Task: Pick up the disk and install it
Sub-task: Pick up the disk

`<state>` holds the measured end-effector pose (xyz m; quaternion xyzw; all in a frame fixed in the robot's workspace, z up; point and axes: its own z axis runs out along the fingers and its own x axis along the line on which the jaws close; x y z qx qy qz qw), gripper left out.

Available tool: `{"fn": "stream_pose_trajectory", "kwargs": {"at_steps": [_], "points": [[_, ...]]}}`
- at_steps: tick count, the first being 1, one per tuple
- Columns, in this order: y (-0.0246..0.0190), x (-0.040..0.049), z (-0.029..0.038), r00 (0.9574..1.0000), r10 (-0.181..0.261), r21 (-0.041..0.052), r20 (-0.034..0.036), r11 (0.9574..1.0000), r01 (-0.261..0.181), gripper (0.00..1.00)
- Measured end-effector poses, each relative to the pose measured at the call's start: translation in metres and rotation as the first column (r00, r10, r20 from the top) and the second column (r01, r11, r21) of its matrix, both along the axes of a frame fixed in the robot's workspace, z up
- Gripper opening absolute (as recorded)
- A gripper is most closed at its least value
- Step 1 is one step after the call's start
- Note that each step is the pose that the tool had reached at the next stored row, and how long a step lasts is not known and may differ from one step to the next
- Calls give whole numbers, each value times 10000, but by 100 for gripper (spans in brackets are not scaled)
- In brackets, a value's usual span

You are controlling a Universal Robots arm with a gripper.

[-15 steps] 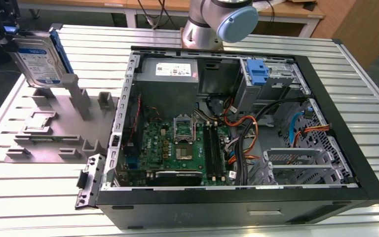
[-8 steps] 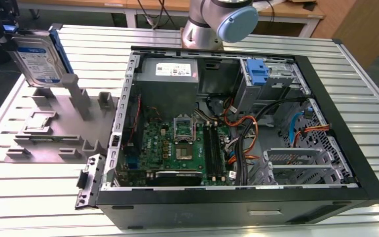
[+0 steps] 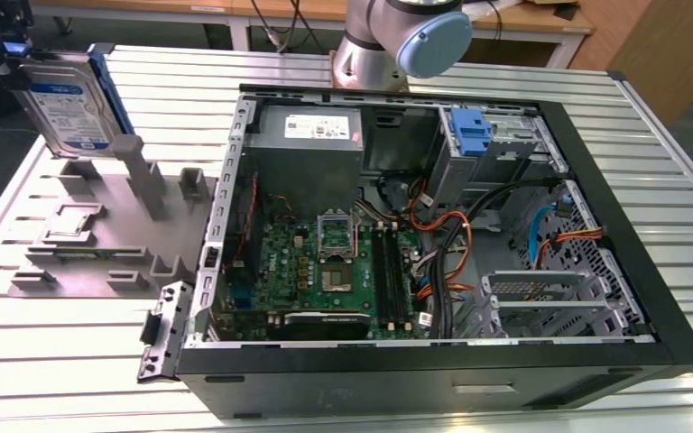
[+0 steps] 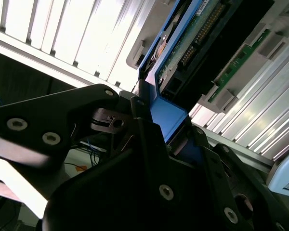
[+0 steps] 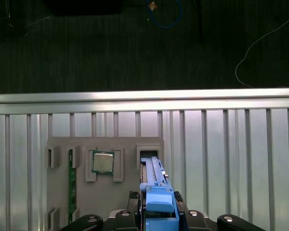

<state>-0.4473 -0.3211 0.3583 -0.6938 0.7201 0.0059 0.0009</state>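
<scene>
Slatted metal table [image 3: 58,361] carries an open computer case [image 3: 443,379] to one side of my gripper [image 3: 4,59] and a grey holder [image 3: 82,244] directly under it. I see the gripper clenched on the upper end of the disk [image 3: 69,104], its fingers [image 4: 147,134] against the blue rail, and the disk hangs upright below it. Its lower end is at a slot of the holder, near a square chip [image 5: 102,162]; whether it is clear of the slot I cannot tell.
</scene>
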Motion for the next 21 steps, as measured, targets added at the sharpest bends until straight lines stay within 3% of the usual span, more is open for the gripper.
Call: {"fn": "stream_pose_trajectory", "kwargs": {"at_steps": [21], "points": [[0, 0, 90, 10000, 0, -1, -1, 10000, 0, 37]]}}
